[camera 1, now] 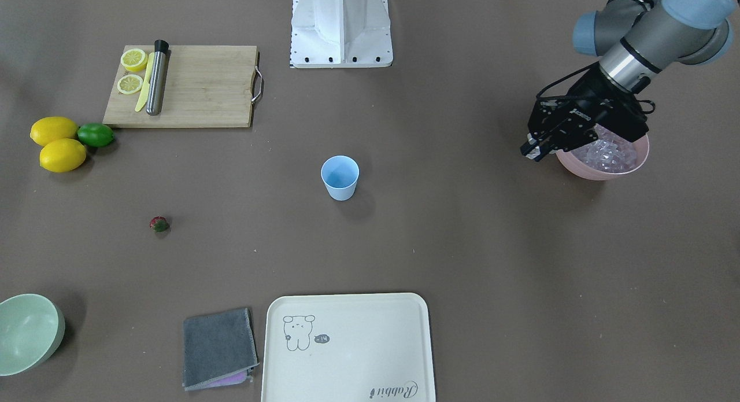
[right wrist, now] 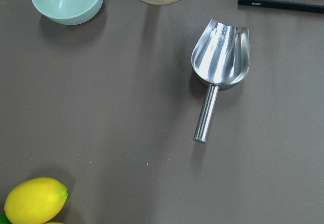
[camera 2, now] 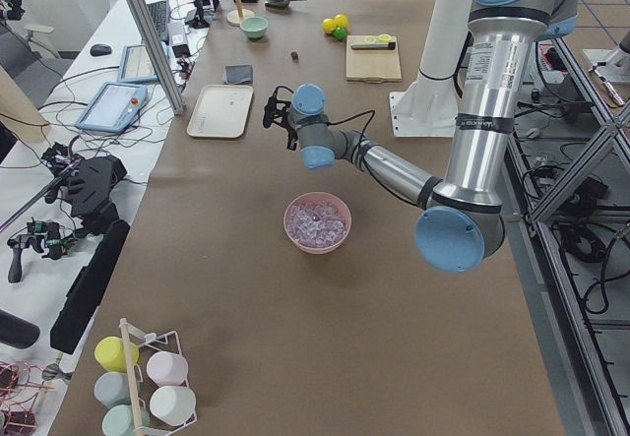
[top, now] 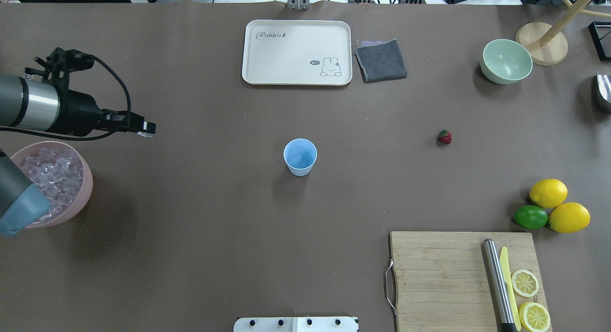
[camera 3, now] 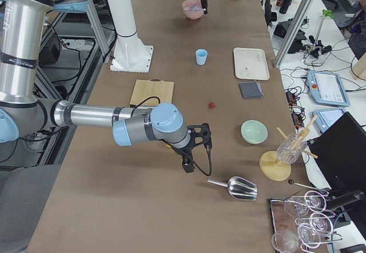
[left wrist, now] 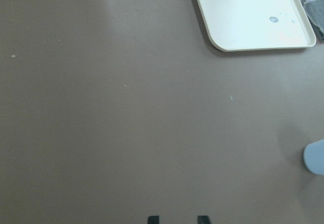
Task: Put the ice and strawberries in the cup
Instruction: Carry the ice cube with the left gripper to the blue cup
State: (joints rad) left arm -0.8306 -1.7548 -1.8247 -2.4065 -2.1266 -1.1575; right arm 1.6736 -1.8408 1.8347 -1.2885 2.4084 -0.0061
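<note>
Closed on what seems to be ice, my left jaws hover by the pink bowl [top: 87,187] of ice [top: 47,172], nine o'clock of the cup [top: 300,156], seemingly fetching it; my right jaws are wide apart.

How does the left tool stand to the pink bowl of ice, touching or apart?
Apart. The overhead view shows the left tool beyond the far rim of the pink bowl, with a plain gap between them; the exterior left view shows the same gap.

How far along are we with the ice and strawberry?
Nothing done: the cup is empty. In hand: most likely ice; the left gripper is closed on it near the pink bowl. To do: the ice sits in that bowl, the strawberry lies on the table.
</note>
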